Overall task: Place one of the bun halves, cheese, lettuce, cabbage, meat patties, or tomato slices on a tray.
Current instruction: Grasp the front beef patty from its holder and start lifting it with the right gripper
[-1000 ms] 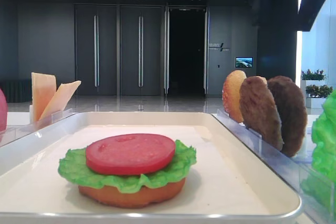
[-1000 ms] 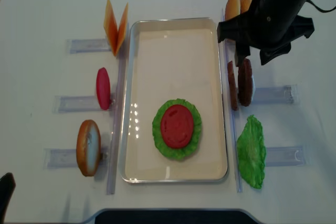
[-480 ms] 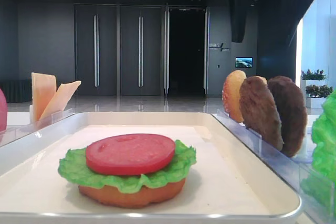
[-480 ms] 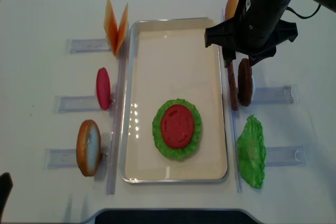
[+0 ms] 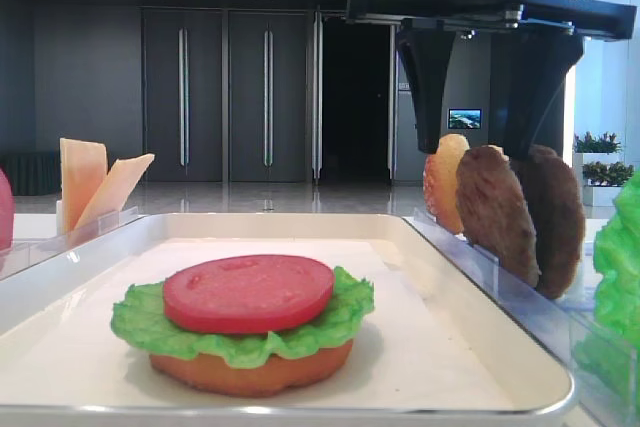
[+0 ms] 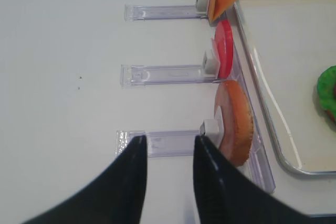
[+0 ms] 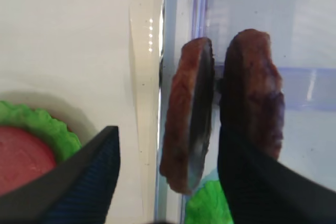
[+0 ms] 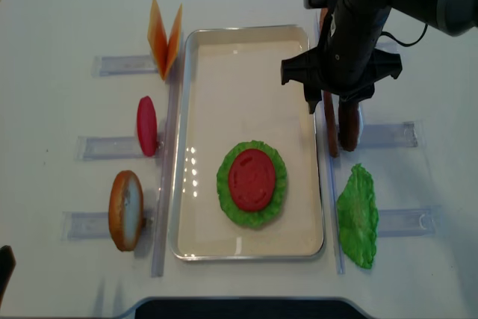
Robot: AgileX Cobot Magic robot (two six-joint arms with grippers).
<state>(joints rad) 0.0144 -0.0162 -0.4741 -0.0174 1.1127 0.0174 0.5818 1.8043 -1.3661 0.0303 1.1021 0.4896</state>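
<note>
The cream tray [image 8: 246,29] holds a stack: a bun half [image 5: 250,372], lettuce [image 8: 278,184] and a tomato slice [image 8: 252,178] on top. Two brown meat patties [image 8: 328,128] [image 8: 348,128] stand on edge in a clear rack right of the tray. My right gripper [image 8: 326,101] hangs open just above them. In the right wrist view its fingers straddle the patty nearer the tray [image 7: 186,124], without touching it. My left gripper [image 6: 170,182] is over the table left of the tray, with a narrow empty gap between its fingers.
Left of the tray, clear racks hold cheese slices [image 8: 164,35], a tomato slice [image 8: 146,126] and a bun half [image 8: 125,209]. A lettuce leaf [image 8: 357,214] stands in a rack at the right front. Another bun [image 5: 442,182] stands behind the patties.
The right arm has swung towards the tray and come down, so its open fingers now hang over the patties.
</note>
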